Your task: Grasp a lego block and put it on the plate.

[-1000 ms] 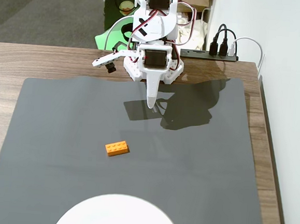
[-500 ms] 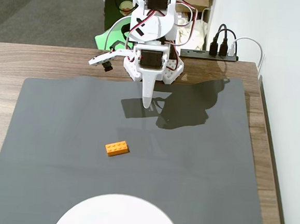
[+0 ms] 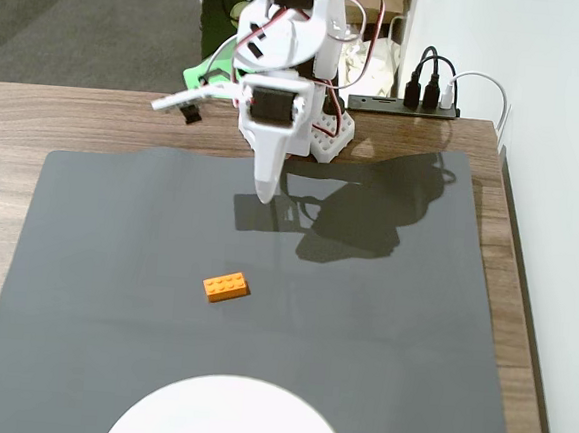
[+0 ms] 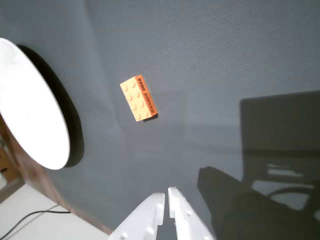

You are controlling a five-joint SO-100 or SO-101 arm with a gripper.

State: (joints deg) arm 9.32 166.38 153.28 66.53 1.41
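Note:
A small orange lego block [image 3: 226, 288] lies flat on the dark grey mat, studs up; the wrist view shows the lego block [image 4: 139, 98] with black print on its side. The white plate [image 3: 227, 417] sits at the mat's near edge, cut off by the frame; in the wrist view the plate [image 4: 30, 105] is at the left. My white gripper [image 3: 263, 191] hangs above the mat's far part, well behind the block and clear of it. Its two fingertips [image 4: 166, 194] are shut together with nothing between them.
The dark grey mat [image 3: 411, 326] covers most of a wooden table [image 3: 67, 114]. The arm's base stands at the table's far edge. A black power strip [image 3: 403, 106] with plugs lies at the back right, beside a white wall.
The arm has swung toward the left of the fixed view and risen a little; the gripper tip shifted left. Block and plate have not moved.

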